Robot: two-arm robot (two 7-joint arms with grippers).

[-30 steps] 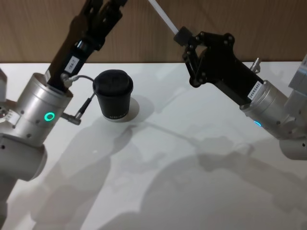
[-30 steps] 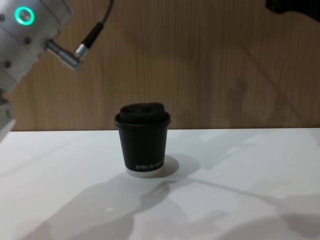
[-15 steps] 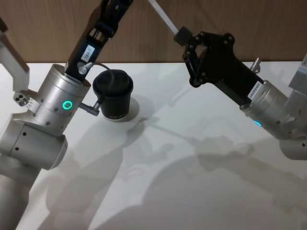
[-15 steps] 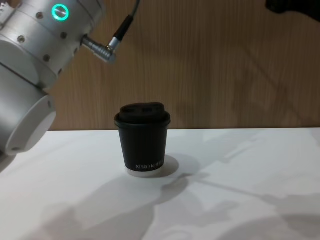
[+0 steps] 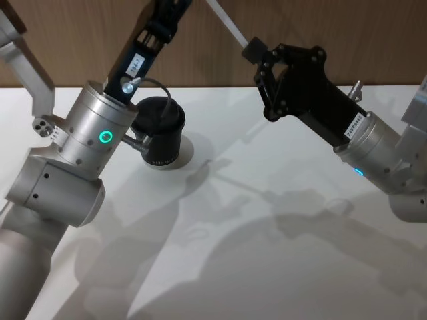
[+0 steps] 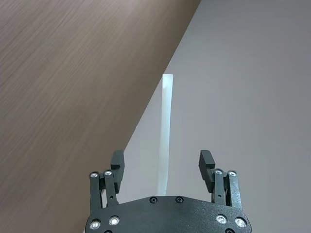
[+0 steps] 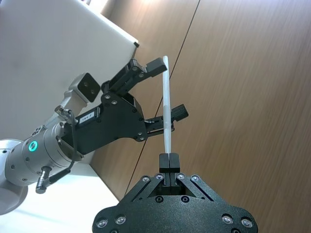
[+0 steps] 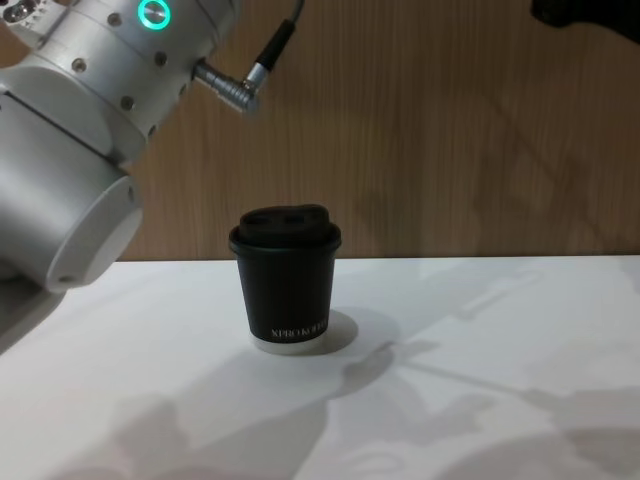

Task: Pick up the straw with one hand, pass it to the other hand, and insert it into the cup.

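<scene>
— Handover check: what do we hold?
— Our matte black blocky right gripper (image 7: pixel 168 160) pinches the thin white translucent straw (image 7: pixel 166 111) by one end, raised over the back edge of the white worktop (image 5: pixel 280 227).
— And our silver-armed left gripper (image 6: pixel 162 162)?
— Wide open, straddling it. We should close squarely mid-straw before the right lets go. The black lidded paper cup (image 8: pixel 286 280) stands near that edge.

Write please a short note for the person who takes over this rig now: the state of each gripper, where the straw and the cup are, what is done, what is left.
Right gripper: shut on the lower end of the straw, held raised above the table.
Left gripper: open, straddling the straw, not closed on it.
Cup: upright on the table, lid on.
Done: the pickup.
Left: close the left gripper on the straw, open the right one, then insert the straw into the cup.
</scene>
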